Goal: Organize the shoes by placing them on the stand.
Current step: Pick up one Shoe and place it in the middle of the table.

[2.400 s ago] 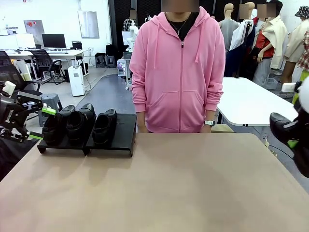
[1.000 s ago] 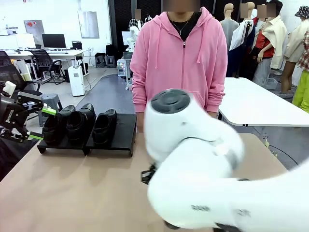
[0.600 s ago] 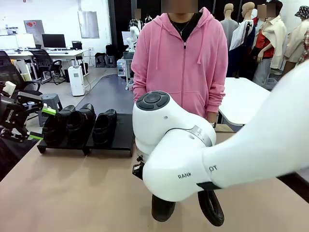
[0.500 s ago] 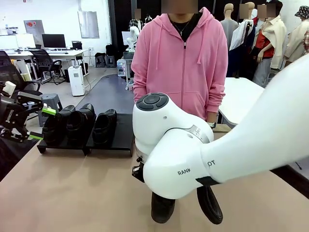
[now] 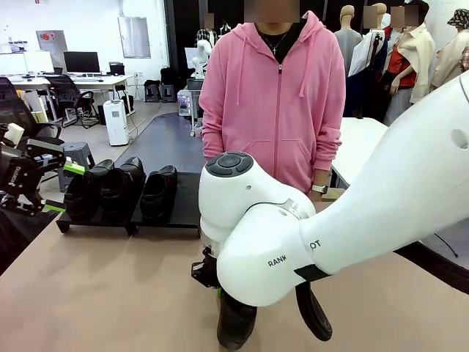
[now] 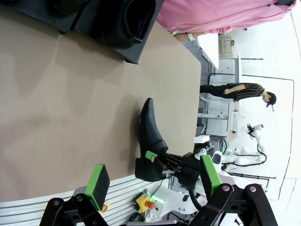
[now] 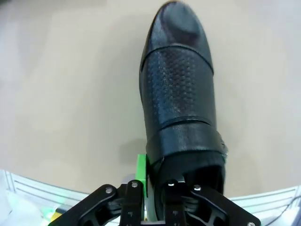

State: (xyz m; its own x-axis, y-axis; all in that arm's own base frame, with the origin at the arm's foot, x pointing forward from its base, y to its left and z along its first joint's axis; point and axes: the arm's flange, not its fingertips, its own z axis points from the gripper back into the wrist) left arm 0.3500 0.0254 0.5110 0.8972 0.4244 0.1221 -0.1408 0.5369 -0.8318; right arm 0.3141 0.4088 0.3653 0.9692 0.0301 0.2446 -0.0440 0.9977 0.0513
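Black leather is what the right hand [image 7: 151, 186] pinches: its fingers close on the collar at the heel end of the fourth shoe [image 7: 181, 94], one finger inside the opening and one outside, with the sole on or just above the counter [image 5: 110, 293] at its near edge, well short of the stand [image 5: 189, 202]. Three shoes [image 5: 121, 187] sit in a row on the stand, and its rightmost slot, the bare part nearest the person [image 5: 275, 103], is the one free. The grip looks thin and far back, so my worry is that the long toe will swing or sag when the shoe is lifted, or the glossy collar will slide out between the pads; a drop this close to the counter's edge could send it to the floor. Carrying it across to the stand, the bulky right arm blocks much of the front view, and a low pass could knock the third shoe or push the light stand backward. Set down crooked on the sloped top, the shoe might slide off. The left hand [image 5: 45, 183], wide open and holding nothing, hovers just left of the stand, and I judge it could be brushed if the stand shifts.
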